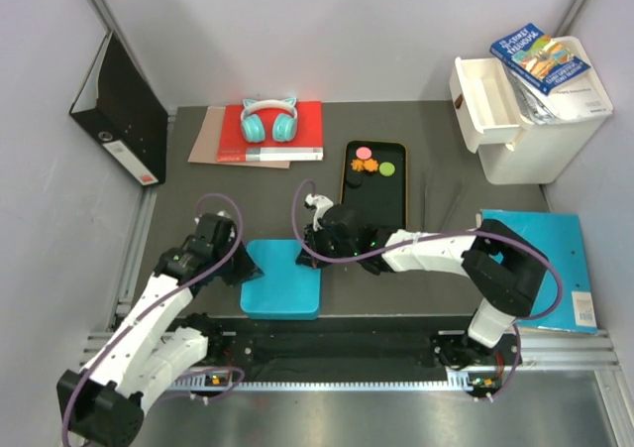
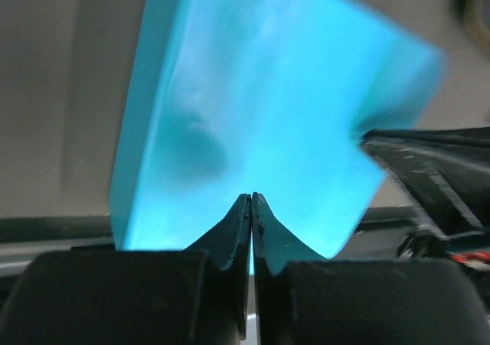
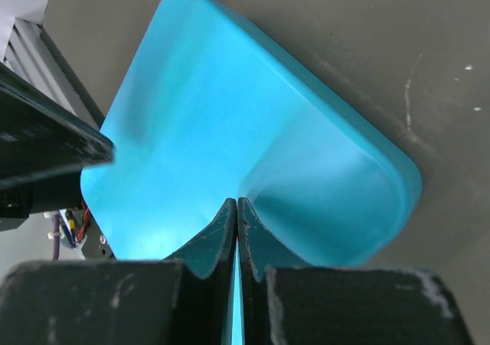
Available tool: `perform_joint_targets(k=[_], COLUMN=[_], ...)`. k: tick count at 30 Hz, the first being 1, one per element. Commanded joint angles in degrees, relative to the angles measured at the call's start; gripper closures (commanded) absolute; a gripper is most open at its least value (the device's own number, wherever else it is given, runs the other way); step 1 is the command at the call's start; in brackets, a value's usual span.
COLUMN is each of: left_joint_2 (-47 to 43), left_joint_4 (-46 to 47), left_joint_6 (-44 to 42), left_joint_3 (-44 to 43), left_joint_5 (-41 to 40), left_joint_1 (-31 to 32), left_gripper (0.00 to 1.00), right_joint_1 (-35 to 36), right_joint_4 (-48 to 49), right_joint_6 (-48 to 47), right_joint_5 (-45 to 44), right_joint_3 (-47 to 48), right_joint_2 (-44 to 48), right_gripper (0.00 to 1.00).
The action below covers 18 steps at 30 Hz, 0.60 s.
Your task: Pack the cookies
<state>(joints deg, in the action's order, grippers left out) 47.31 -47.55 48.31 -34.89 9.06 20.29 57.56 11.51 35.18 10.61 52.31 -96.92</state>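
The cookies lie on a black tray (image 1: 391, 204) behind the arms: a pink one (image 1: 365, 153), two orange ones (image 1: 368, 167), a green one (image 1: 386, 168) and a black one (image 1: 353, 179). In front of the tray a cyan box (image 1: 282, 280) (image 2: 253, 92) (image 3: 230, 115) rests on the table. My left gripper (image 1: 246, 267) (image 2: 252, 196) is shut at the box's left edge. At the far right corner of the box my right gripper (image 1: 315, 244) (image 3: 236, 201) is shut too. In both wrist views cyan shows in the slit between the closed fingers, as the box lies behind them.
A red book (image 1: 272, 132) with teal headphones (image 1: 268, 120) lies at the back left, and a black binder (image 1: 121, 110) leans on the left wall. A white drawer unit (image 1: 530, 110) stands at the back right. A blue folder (image 1: 545, 259) lies on the right.
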Motion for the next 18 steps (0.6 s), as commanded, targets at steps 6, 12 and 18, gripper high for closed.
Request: perform_joint_targets(k=[6, 12, 18], left_joint_2=[-5.74, 4.09, 12.98], left_joint_4=[7.30, 5.45, 8.16], left_joint_6=[-3.74, -7.26, -11.83], left_joint_3=[-12.21, -14.32, -16.43], left_joint_5=[-6.86, -8.62, -3.71], left_joint_1=[-0.08, -0.17, -0.08], left_gripper=[0.60, 0.48, 0.52], right_joint_1=[-0.43, -0.43, -0.43], right_joint_4=[-7.36, -13.43, -16.78], right_joint_6=[-5.73, -8.54, -11.80], right_joint_5=[-6.73, -13.84, -22.64], right_joint_3=[3.23, 1.48, -2.74], right_joint_2=[14.81, 21.68, 32.40], right_gripper=[0.79, 0.57, 0.54])
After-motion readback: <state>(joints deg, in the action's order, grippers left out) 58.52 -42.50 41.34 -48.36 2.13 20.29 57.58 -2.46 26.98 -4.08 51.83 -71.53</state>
